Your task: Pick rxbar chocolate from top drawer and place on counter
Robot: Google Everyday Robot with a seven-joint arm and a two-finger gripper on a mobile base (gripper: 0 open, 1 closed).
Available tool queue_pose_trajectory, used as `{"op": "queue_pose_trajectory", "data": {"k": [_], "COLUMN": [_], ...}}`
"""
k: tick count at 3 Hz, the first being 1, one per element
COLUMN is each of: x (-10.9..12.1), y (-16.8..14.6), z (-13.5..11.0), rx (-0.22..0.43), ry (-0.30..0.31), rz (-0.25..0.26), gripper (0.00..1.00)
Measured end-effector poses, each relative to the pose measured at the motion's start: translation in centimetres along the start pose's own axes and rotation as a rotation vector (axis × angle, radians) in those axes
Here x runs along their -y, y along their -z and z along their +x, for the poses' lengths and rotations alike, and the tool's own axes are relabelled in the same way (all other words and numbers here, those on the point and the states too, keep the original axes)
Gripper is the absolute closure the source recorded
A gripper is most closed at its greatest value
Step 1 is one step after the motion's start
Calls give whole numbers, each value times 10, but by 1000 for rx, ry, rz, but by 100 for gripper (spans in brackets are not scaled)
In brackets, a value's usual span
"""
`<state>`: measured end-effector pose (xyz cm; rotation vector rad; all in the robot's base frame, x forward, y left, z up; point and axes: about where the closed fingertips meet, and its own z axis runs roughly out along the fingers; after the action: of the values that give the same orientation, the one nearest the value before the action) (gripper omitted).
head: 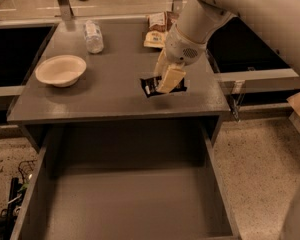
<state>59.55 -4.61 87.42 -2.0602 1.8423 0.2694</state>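
Note:
The rxbar chocolate (pixel 151 87), a small black wrapper with white lettering, is held just above the dark grey counter (pixel 105 94), right of its middle and near the front edge. My gripper (pixel 168 80) comes down from the upper right and grips the bar, covering its right half. The top drawer (pixel 125 204) is pulled fully out below the counter, and its flat bottom shows nothing in it.
A white bowl (pixel 61 70) sits at the counter's left. A clear plastic bottle (pixel 93 36) lies at the back. Tan-and-brown snack bags (pixel 156 30) lie at the back right, behind my arm. Black recessed bins (pixel 15 44) flank the counter.

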Motion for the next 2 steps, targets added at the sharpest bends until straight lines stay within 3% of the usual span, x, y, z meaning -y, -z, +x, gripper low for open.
{"op": "queue_pose_trajectory", "data": {"k": [2], "x": [25], "y": [-35], "z": [0], "rx": [16], "ry": [24], "rz": [-42], "gripper": [100]}}
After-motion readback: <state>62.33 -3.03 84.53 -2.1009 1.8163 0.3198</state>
